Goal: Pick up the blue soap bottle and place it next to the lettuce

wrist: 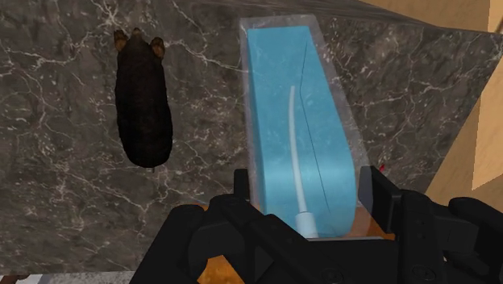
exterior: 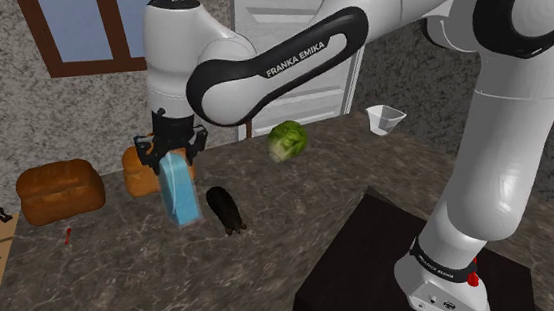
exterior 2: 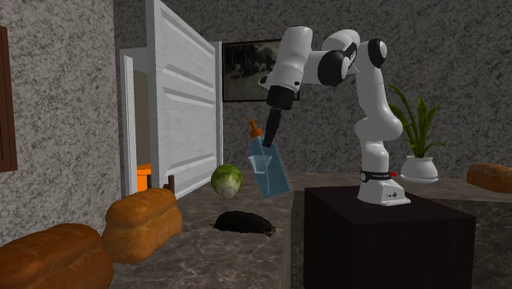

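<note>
My gripper [exterior: 172, 152] is shut on the top end of the blue soap bottle [exterior: 178, 189], a clear flat bottle of light blue liquid with an orange pump. In the second exterior view the bottle [exterior 2: 269, 170] hangs tilted under the gripper [exterior 2: 269, 135], above the dark marble counter [exterior 2: 205, 246]. In the wrist view the fingers [wrist: 242, 190] clasp the bottle [wrist: 298, 121] on both sides, gripper [wrist: 310, 194]. The green lettuce [exterior: 287, 140] rests on the counter toward the shoulder view's right of the bottle, also seen near the door [exterior 2: 226, 179].
A dark elongated object [exterior: 225, 209] lies on the counter between bottle and lettuce [wrist: 143, 101]. Bread loaves [exterior: 60, 191] [exterior: 144, 171] sit at the shoulder view's left. A white cup [exterior: 387, 119] stands beyond the lettuce. The dark stand [exterior: 403, 271] fills the lower right.
</note>
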Available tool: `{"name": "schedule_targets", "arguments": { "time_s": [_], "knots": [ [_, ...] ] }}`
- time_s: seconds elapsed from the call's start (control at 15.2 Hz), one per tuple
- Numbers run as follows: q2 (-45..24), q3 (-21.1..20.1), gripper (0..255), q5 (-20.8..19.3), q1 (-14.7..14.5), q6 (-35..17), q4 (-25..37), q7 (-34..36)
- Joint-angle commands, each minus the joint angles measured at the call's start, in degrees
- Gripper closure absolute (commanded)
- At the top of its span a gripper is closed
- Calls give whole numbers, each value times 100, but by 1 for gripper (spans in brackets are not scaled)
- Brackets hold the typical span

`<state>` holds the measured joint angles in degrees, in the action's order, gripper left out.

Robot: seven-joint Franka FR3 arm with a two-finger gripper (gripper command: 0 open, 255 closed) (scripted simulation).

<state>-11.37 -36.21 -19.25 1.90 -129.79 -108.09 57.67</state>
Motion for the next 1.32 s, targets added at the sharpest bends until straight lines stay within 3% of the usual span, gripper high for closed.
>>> {"name": "schedule_targets", "arguments": {
  "time_s": [0.0, 1.25],
  "knots": [
    [49, -16, 255, 71, 17, 135, 106, -71],
    [323, -116, 255, 461, 36, 1446, 1237, -473]
  ]
}}
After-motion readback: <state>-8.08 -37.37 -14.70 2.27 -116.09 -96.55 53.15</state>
